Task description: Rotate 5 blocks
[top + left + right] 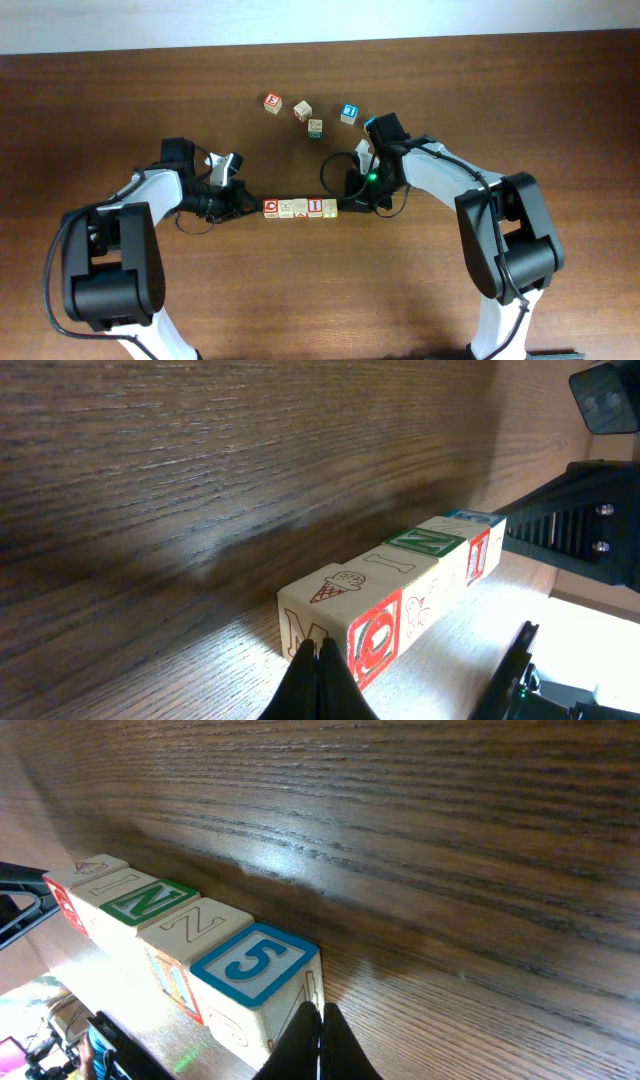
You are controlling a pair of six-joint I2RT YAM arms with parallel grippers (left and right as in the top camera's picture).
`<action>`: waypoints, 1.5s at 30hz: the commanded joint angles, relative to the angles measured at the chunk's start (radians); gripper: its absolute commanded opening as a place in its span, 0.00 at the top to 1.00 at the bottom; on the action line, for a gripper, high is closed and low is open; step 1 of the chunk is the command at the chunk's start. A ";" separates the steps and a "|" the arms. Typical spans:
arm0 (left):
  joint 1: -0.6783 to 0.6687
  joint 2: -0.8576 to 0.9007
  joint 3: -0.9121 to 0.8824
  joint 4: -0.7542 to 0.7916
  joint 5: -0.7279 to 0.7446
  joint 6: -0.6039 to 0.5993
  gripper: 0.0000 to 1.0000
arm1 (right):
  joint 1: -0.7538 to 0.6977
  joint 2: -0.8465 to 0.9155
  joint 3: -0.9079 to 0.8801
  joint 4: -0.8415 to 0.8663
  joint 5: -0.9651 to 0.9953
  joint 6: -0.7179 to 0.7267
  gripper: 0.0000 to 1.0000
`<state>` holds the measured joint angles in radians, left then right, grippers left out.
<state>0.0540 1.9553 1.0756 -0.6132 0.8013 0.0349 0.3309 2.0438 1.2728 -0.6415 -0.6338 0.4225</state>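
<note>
Five small pale wooden alphabet cubes [300,207] lie in one straight row at the middle of the dark brown wooden table [120,100], touching face to face. From overhead, the cube at the robot's left end shows a red-framed face [271,207]. The next two look plain beige, the fourth carries a red mark and the last is beige.

In the left wrist view, the nearest cube [320,605] bears an ice-cream print and a red-framed letter. Further along the row are a green N [420,543] and a blue-edged face at the far end. In the right wrist view, the nearest cube [255,970] shows a blue 5, followed by a Z and the green N.

The left gripper [252,206] lies low on the table with its fingers pressed together, holding nothing. Its closed tip [318,675] is against the end cube. The right gripper [346,205] is likewise closed and empty-handed, its tip [318,1040] at the lower corner of the blue 5 cube, so the row sits between the two tips.

Further back on the table, well apart from the row, five loose cubes are scattered:
- a red-faced one [272,103]
- a beige one [302,110]
- a green-printed one [315,128]
- two blue-faced ones, one partly hidden by the right arm
</note>
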 commanded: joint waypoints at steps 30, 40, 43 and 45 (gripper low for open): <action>0.001 0.011 0.012 -0.001 0.023 0.023 1.00 | 0.017 -0.007 -0.006 0.082 -0.223 -0.130 0.95; 0.001 0.011 0.012 -0.002 0.022 0.023 1.00 | 0.056 -0.048 0.006 0.097 -0.219 -0.130 0.96; 0.001 0.011 0.012 -0.001 0.023 0.023 1.00 | 0.062 -0.054 0.007 0.097 -0.220 -0.130 0.95; 0.001 0.011 0.012 -0.002 0.022 0.023 1.00 | 0.071 -0.055 0.012 0.097 -0.219 -0.130 0.95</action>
<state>0.0757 1.9553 1.0756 -0.6128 0.7372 0.0383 0.3424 2.0209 1.2713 -0.5587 -0.7612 0.3092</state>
